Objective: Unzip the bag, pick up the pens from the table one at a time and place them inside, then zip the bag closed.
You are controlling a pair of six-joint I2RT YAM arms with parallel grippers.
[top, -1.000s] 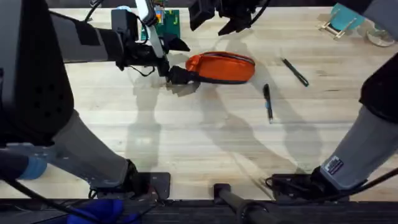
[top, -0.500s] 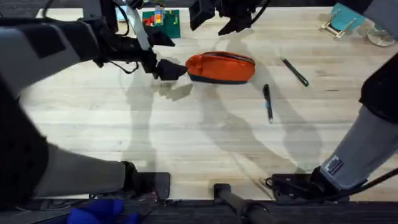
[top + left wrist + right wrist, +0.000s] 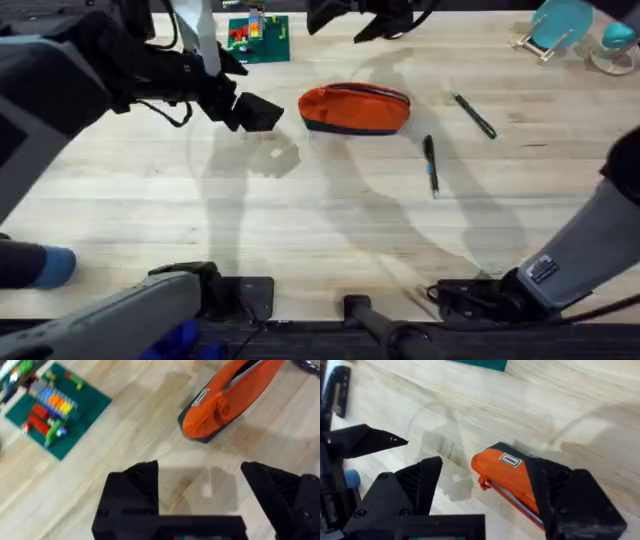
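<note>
Overhead, upper left: left gripper (image 3: 250, 110) above the table (image 3: 300, 230), fingers apart, holding nothing, just left of the bag (image 3: 355, 108) and clear of it; green brick plate (image 3: 257, 38) at top, left of centre; bag lies upper centre, zipper along its top; right gripper (image 3: 365, 20) at top edge above the bag, fingers spread, empty; black pen (image 3: 430, 165) right of centre; greenish pen (image 3: 474, 115) further right, angled

Orange bag (image 3: 355, 108) lies beside two pens (image 3: 430, 165).
</note>
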